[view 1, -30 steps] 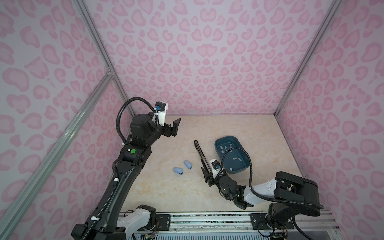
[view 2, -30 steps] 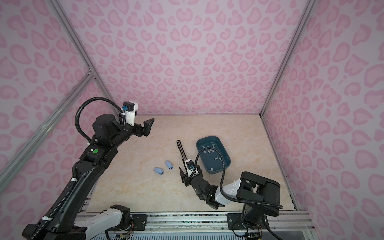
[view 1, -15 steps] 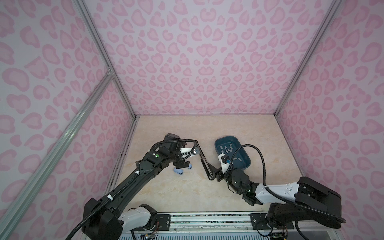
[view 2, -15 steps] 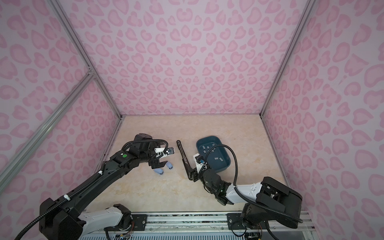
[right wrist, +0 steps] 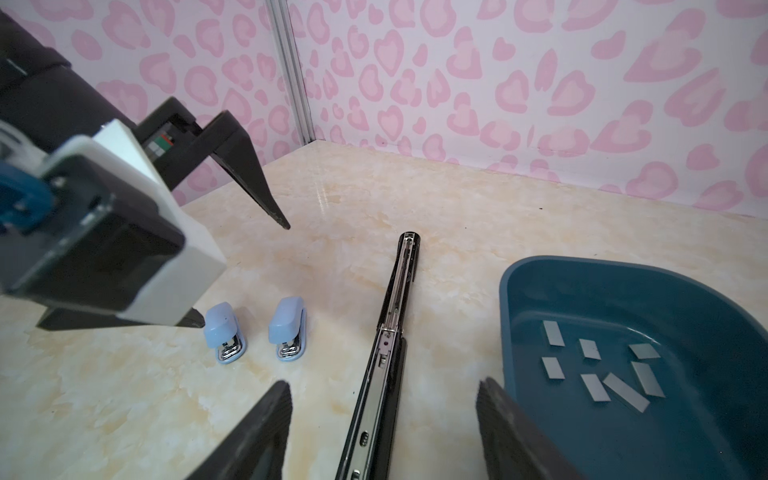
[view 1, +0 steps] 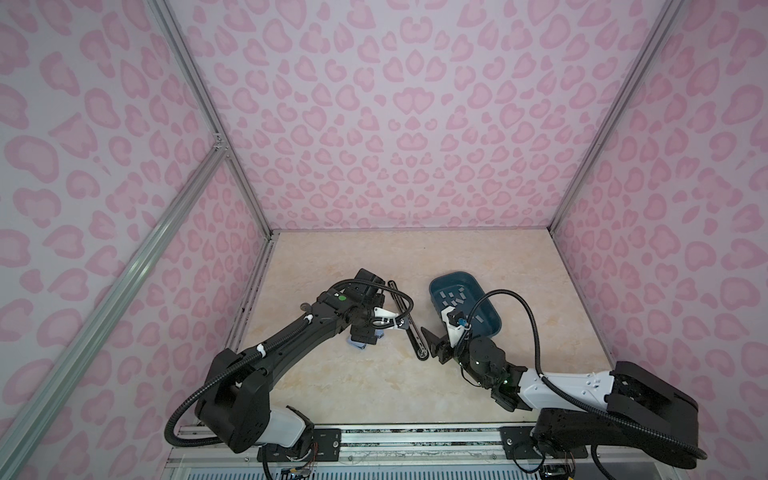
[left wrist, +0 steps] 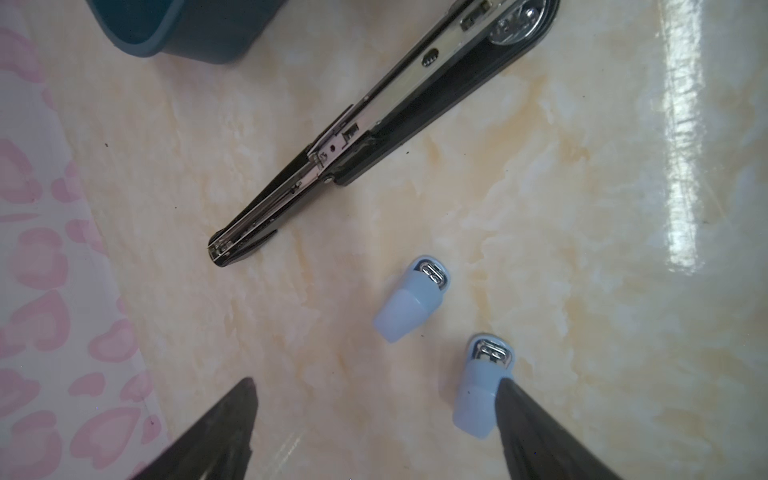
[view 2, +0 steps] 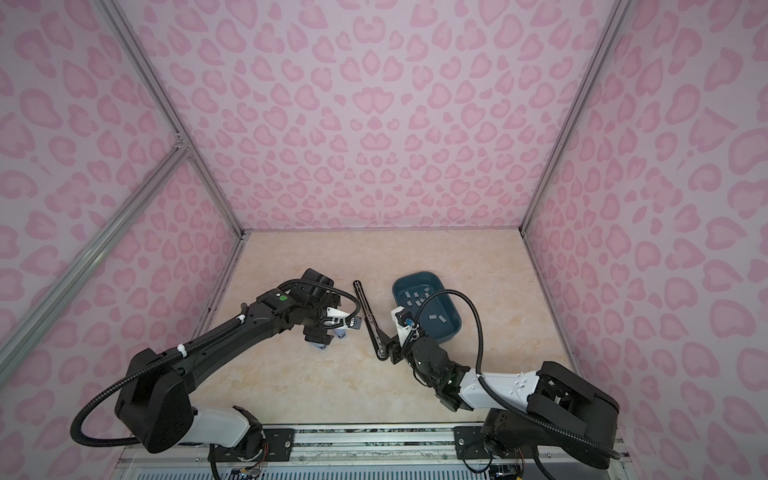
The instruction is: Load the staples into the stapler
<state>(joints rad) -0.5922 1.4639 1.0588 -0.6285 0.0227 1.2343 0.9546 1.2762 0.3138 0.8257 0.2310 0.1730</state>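
Observation:
A long black stapler (view 1: 414, 336) (view 2: 363, 303) lies opened flat on the marble table, its metal rail (right wrist: 390, 316) (left wrist: 374, 104) facing up. Two small light-blue staplers (right wrist: 222, 328) (right wrist: 286, 324) lie to its left. The staples (view 1: 455, 297) (view 2: 417, 297) (right wrist: 598, 370) are grey strips inside a teal bin (view 1: 453, 274) (view 2: 415, 274). My left gripper (left wrist: 376, 384) (view 1: 365, 332) hangs open just over the blue staplers. My right gripper (right wrist: 382, 386) (view 1: 432, 345) is open, above and just right of the black stapler's near end without touching it.
The teal bin (right wrist: 540, 299) (left wrist: 187, 25) stands right of the black stapler, close beside my right gripper's outer finger. Pink patterned walls with metal posts close in the table at the back and on both sides. My left arm's cable loops over the stapler's middle.
My left arm has dropped from high at the back left down over the light-blue staplers. My right arm has drawn back a little to the right; its gripper stays at the black stapler's near end.

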